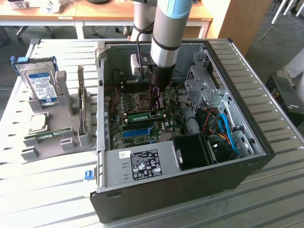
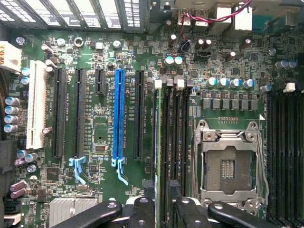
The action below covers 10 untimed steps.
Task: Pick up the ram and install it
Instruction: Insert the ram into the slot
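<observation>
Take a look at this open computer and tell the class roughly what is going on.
A robot arm reaches down into the open computer case. Its gripper hangs, fingers apart, right over the memory slots beside the processor socket. A green ram stick lies along those slots under the gripper; whether it is fully seated cannot be told.

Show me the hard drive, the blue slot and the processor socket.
hard drive (image 1: pixel 42 84), exterior view, on its label.
blue slot (image 2: pixel 118 114), wrist view, midway along it.
processor socket (image 2: pixel 228 167), wrist view, its centre.
</observation>
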Each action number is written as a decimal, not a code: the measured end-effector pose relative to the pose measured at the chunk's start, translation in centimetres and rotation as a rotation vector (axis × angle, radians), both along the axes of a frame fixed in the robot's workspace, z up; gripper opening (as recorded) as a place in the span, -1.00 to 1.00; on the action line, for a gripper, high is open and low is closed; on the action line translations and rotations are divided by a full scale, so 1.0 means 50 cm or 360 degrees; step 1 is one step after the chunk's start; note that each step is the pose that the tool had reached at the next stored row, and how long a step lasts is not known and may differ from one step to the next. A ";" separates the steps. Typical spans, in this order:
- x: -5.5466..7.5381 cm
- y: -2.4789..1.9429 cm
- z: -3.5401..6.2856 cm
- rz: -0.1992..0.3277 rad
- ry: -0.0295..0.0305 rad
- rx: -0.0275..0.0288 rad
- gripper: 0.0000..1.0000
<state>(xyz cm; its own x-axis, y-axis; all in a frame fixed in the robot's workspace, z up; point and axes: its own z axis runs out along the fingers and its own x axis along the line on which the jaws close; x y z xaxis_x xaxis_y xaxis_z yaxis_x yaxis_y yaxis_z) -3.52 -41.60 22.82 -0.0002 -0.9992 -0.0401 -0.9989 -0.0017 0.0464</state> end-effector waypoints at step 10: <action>0.000 0.0000 -0.001 0.0000 0.00000 0.00011 -0.50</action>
